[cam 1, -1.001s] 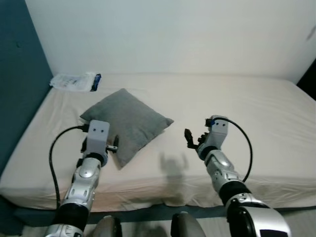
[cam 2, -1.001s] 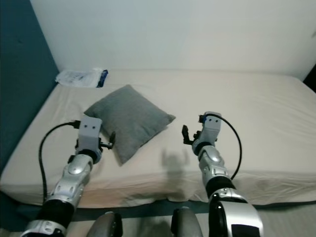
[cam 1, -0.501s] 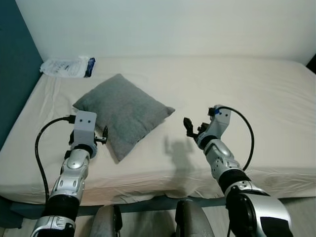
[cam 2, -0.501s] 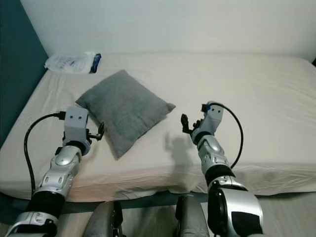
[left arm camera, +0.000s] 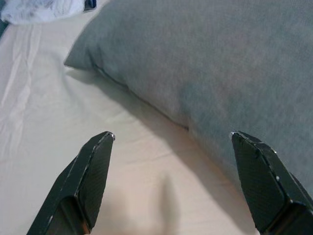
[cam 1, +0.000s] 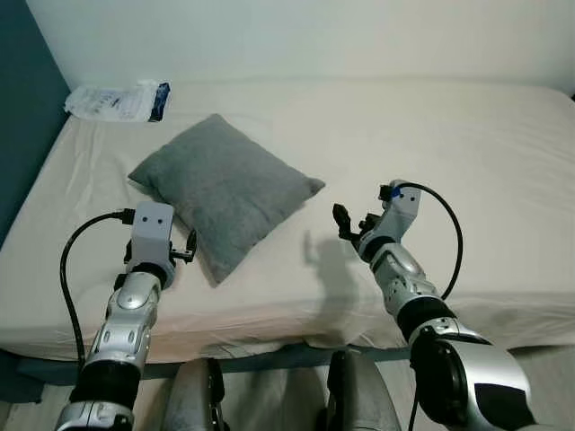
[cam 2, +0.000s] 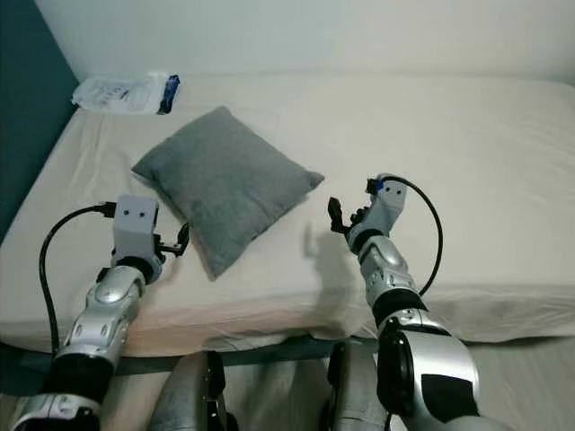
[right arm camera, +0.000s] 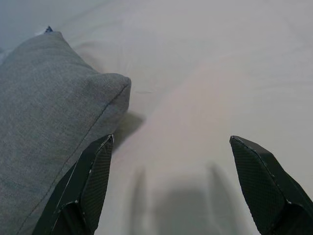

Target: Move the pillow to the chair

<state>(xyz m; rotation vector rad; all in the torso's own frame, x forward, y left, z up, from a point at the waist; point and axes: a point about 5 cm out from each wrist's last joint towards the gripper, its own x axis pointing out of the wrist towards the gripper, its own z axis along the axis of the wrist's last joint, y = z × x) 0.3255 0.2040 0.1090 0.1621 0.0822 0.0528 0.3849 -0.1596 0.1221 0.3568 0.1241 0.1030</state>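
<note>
A grey square pillow (cam 1: 225, 186) lies flat on the left half of the cream bed (cam 1: 467, 153). My left gripper (cam 1: 186, 251) hovers just off the pillow's near-left edge, open and empty; the left wrist view has the pillow (left arm camera: 210, 63) ahead between its spread fingers. My right gripper (cam 1: 350, 229) hangs over the sheet a little right of the pillow's right corner, open with nothing in it. In the right wrist view that pillow corner (right arm camera: 58, 107) sits beside one finger.
A white plastic packet with a blue end (cam 1: 115, 100) lies at the bed's far left corner. A dark teal wall (cam 1: 22, 144) runs along the left side and a white wall (cam 1: 314, 36) behind. The bed's front edge (cam 1: 296, 334) is right before my legs.
The camera has come closer to the bed and tilted down, so the scene has shifted. Both grippers stay open, each near its side of the pillow.
</note>
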